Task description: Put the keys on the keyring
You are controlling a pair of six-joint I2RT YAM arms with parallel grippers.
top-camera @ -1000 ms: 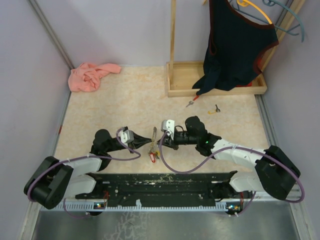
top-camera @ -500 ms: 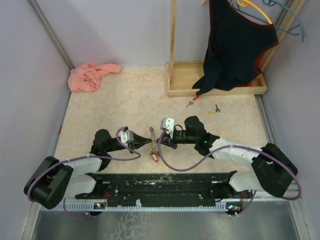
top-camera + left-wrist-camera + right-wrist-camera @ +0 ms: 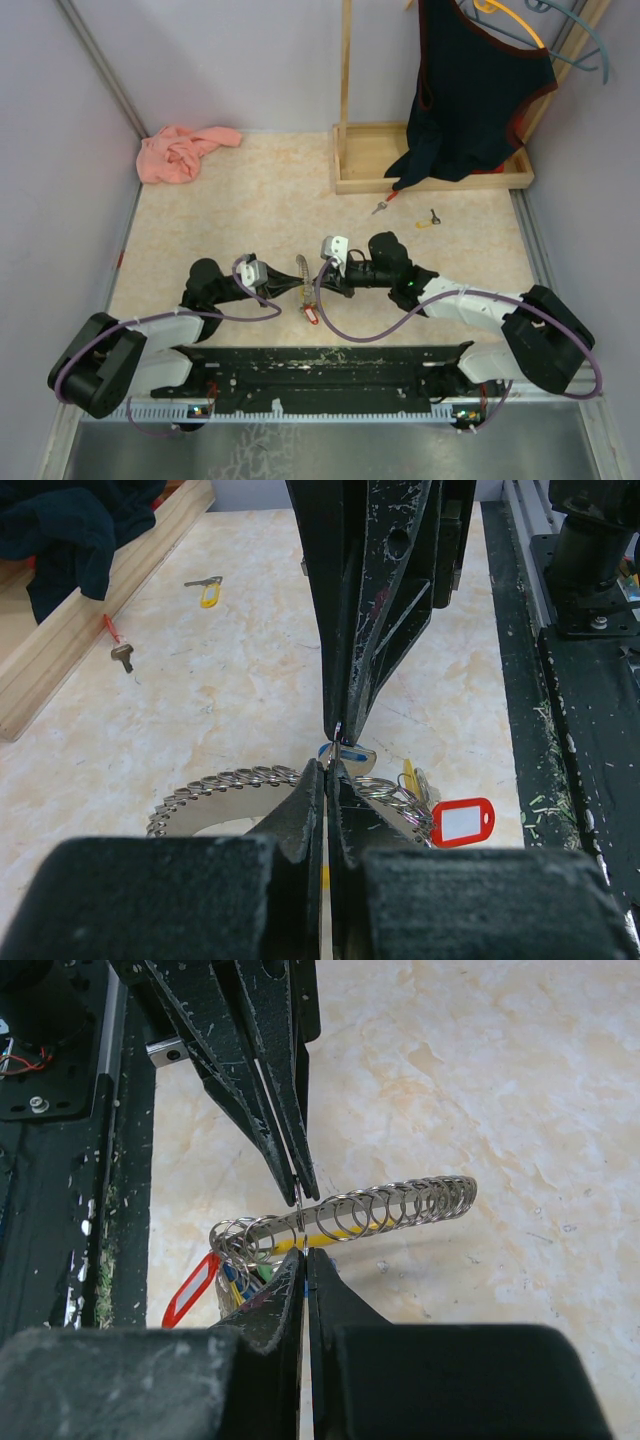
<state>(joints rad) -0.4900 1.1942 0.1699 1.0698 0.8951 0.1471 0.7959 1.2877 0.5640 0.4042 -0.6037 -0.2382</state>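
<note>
A chain of several silver keyrings with a red tag and a few keys hangs between my two grippers near the table's front. My left gripper is shut on one thin ring of the chain. My right gripper is shut on the same ring from the other side, tips almost touching. The left wrist view shows the red tag and a blue key below. The right wrist view shows the curved chain above the table. Two loose keys lie far back: a red one and a yellow one.
A wooden rack base with a dark garment hanging over it stands at the back right. A pink cloth lies at the back left. Purple walls close in both sides. A black rail runs along the near edge.
The right gripper has shifted slightly left and back. The ring chain has bent from straight into a curve, and the red tag has moved a little right.
</note>
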